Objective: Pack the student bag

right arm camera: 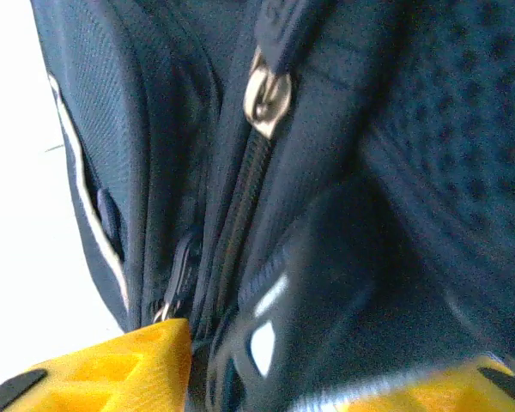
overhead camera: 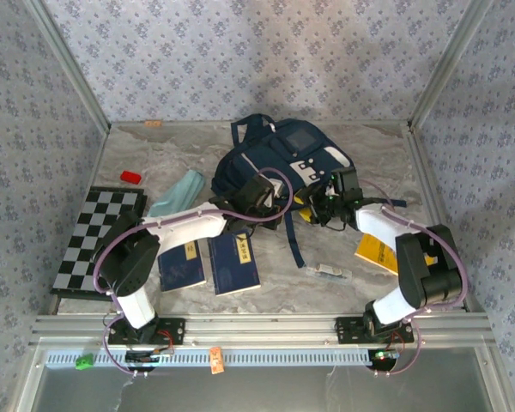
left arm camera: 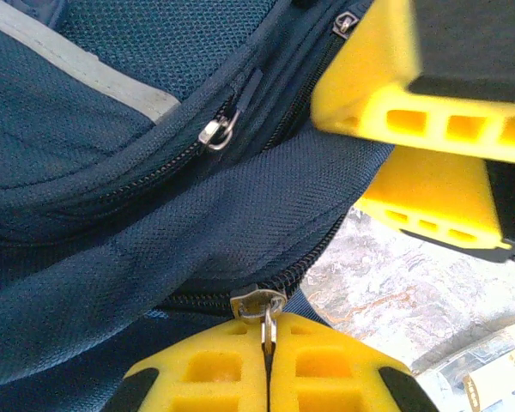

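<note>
Student bag (overhead camera: 283, 159) is lying toward the back middle of the counter (overhead camera: 369, 146), with both arms reaching in at its front edge. Left fingers (left arm camera: 206, 373) are pressed fully together, pinching the little metal zipper pull (left arm camera: 264, 311) on the bag's lower zipper. Right fingers (right arm camera: 120, 369) are close by and stand partway apart, straddling a bulge of bag fabric beside another zipper, not clamped on it as far as I can see.
</note>
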